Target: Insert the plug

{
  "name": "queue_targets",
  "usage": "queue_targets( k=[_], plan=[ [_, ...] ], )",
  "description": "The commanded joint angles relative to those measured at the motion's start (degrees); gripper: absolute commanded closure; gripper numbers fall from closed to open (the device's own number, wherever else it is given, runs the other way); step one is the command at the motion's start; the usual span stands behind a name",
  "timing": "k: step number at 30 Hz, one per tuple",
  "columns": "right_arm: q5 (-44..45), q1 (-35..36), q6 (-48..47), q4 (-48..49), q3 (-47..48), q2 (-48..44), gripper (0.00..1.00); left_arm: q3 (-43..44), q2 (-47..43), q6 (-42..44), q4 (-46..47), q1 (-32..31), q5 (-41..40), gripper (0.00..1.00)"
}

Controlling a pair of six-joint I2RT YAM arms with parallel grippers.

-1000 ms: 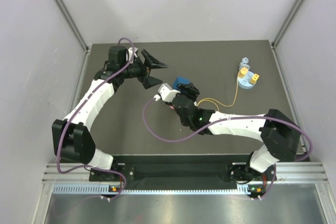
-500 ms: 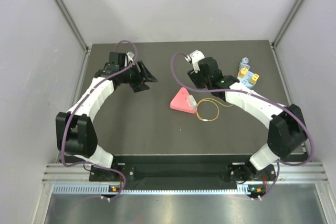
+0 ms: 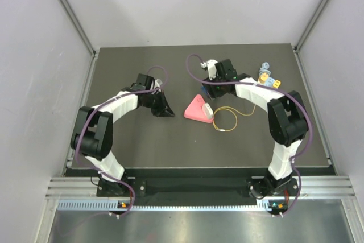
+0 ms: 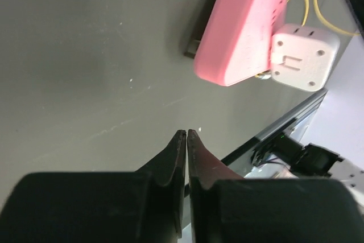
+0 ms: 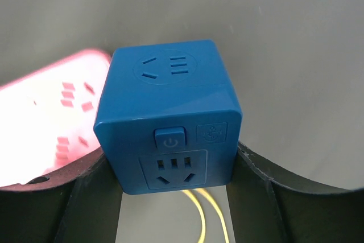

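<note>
Dark counter (image 3: 142, 140), grey walls: the right arm holds the plug.

It appears to be the blue socket cube in the right claw. It looks light, rigid and slick, best pinched across its flat sides. The left claw (image 4: 186, 134), clenched on nothing, points low toward the pink power strip (image 4: 242, 27), elbow sharply bent. The right claw (image 5: 173, 163), arm doubled back leftward, grasps the blue socket cube (image 5: 170, 95).
</note>
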Motion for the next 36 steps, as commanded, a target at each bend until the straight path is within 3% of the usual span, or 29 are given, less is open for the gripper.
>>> queue_targets(
  k=[1,9,12,18,23,36],
  plan=[
    [-5.6,-0.6,-1.0,7.1,4.8,2.1,1.0,-0.6,0.2,1.1,5.8,-0.5,1.9,1.0],
    [-10.4,-0.6,-2.0,7.9,9.3,9.2,1.0,-1.4,3.7,-0.5,8.5,-2.1,1.9,1.0],
    [-10.7,-0.7,-0.3,9.1,7.0,8.3,1.0,-1.3,4.2,-1.3,9.1,-2.8,1.5,1.0],
    [-5.6,-0.1,8.6,15.7,-6.9,-1.1,1.0,-2.9,3.3,-1.7,10.1,-3.3,-1.5,1.0],
    [0.2,2.0,16.6,15.7,-16.2,-9.8,1.0,-5.6,0.1,-2.2,10.7,-5.8,-6.1,1.0],
    [9.5,14.3,36.6,15.2,-28.3,-21.5,1.0,-6.4,-7.6,-1.6,5.7,-4.9,-14.8,1.0]
  ],
)
